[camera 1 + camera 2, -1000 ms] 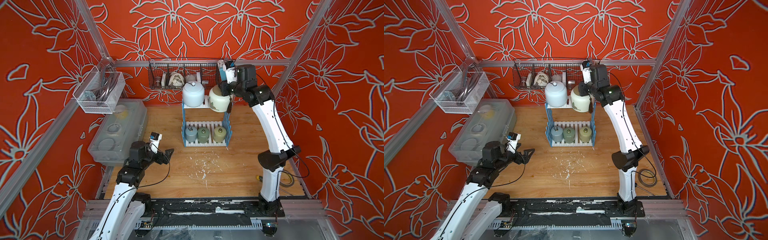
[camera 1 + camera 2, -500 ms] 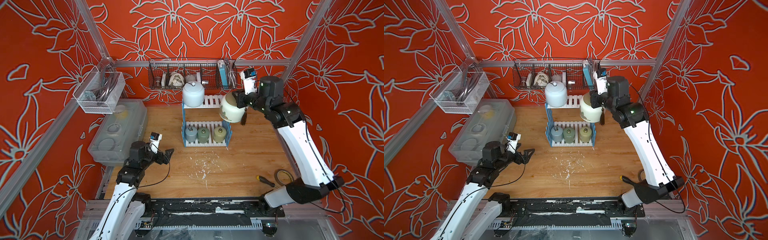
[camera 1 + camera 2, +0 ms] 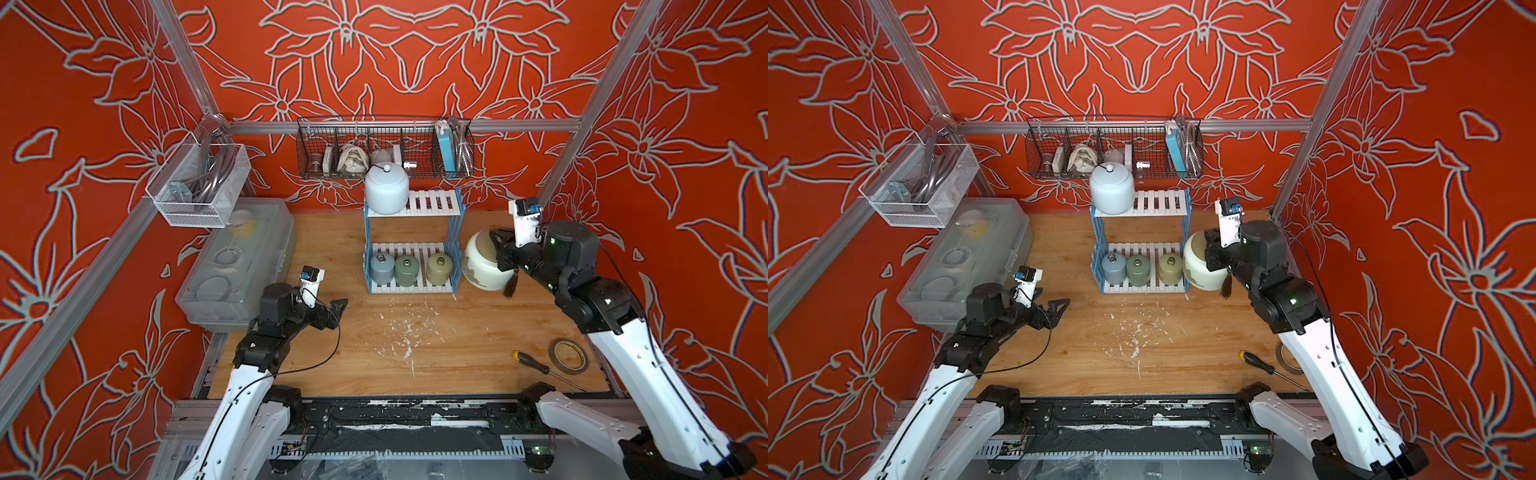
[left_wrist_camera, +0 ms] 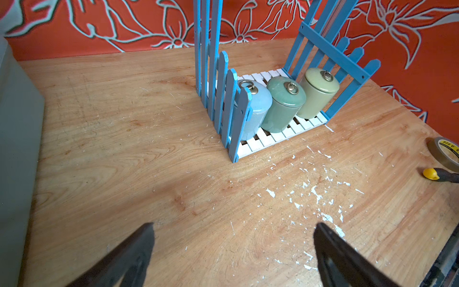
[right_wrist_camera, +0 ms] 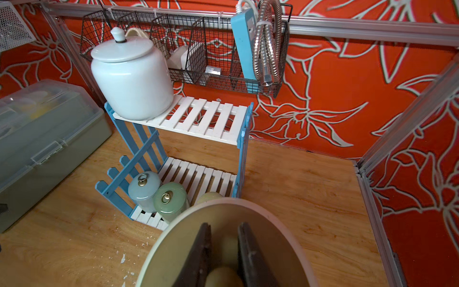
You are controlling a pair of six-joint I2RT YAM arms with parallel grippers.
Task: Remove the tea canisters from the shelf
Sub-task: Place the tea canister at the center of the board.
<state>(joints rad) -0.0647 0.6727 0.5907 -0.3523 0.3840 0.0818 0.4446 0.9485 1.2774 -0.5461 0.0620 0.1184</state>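
Observation:
The shelf (image 3: 436,203) (image 3: 1158,203) (image 5: 206,116) stands at the back middle. On its top board sits the large pale-blue-white canister (image 3: 386,191) (image 5: 131,77). The lower board holds the grey-blue (image 3: 382,268) (image 4: 258,109), green (image 3: 407,270) (image 4: 283,106) and olive (image 3: 439,268) (image 4: 318,92) canisters. My right gripper (image 3: 497,243) (image 5: 223,227) is shut on the lid knob of the cream canister (image 3: 482,266) (image 3: 1200,266) (image 5: 273,238), which hangs tilted high beside the shelf's right side with its tassel dangling. My left gripper (image 3: 338,305) (image 4: 233,228) hovers open over bare wood, front left of the shelf.
A black wire basket (image 3: 382,149) hangs on the back wall above the shelf. A white mesh basket (image 3: 199,187) and a clear plastic box (image 3: 241,257) are on the left. A screwdriver (image 3: 536,365) and a tape roll (image 3: 569,353) lie front right.
My right arm has carried the cream canister off the shelf's top board, out to the front and right, still held high. The left arm has not moved.

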